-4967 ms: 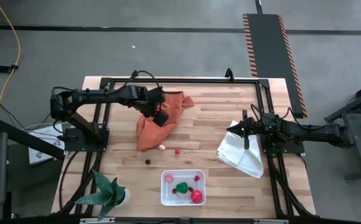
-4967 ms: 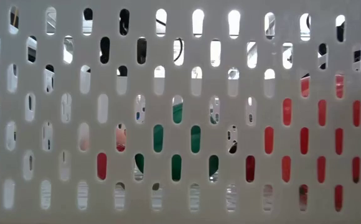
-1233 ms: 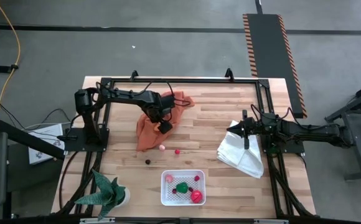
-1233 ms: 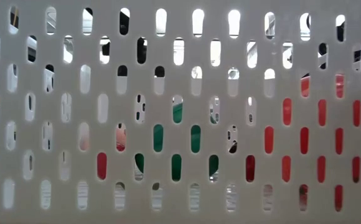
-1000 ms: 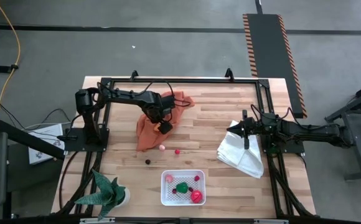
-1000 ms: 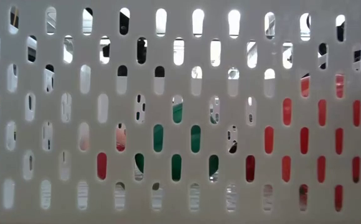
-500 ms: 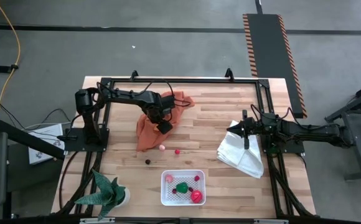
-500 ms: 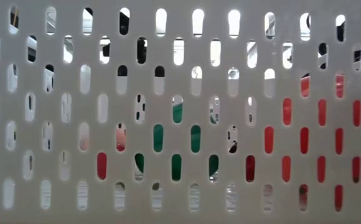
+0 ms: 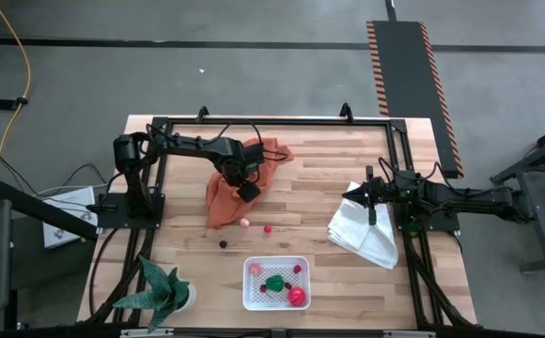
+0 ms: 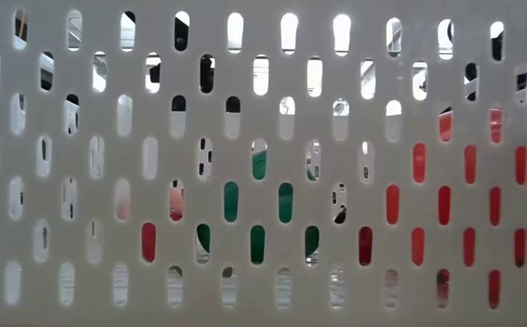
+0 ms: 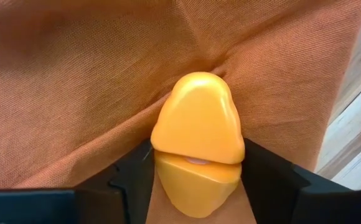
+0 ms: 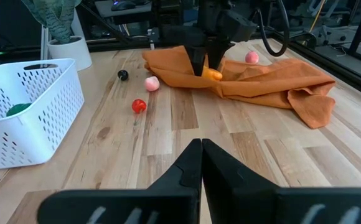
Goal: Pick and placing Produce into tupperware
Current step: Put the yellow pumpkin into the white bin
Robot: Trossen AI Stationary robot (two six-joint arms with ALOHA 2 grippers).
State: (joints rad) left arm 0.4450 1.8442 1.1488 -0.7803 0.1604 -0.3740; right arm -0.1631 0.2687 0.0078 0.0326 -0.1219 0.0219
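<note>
Left gripper [image 11: 196,180] clenched on one orange piece [image 11: 197,140] over the cloth [image 9: 224,192]; three loose pieces nearby; right gripper [image 12: 200,152] closed.

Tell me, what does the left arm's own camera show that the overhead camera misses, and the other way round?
Only the left wrist view shows a yellow-orange toy piece between the left gripper's fingers. Only the high view shows the white basket with produce inside, loose pieces on the table, the white cloth, a potted plant and the right gripper, shut. Both show the orange cloth.
</note>
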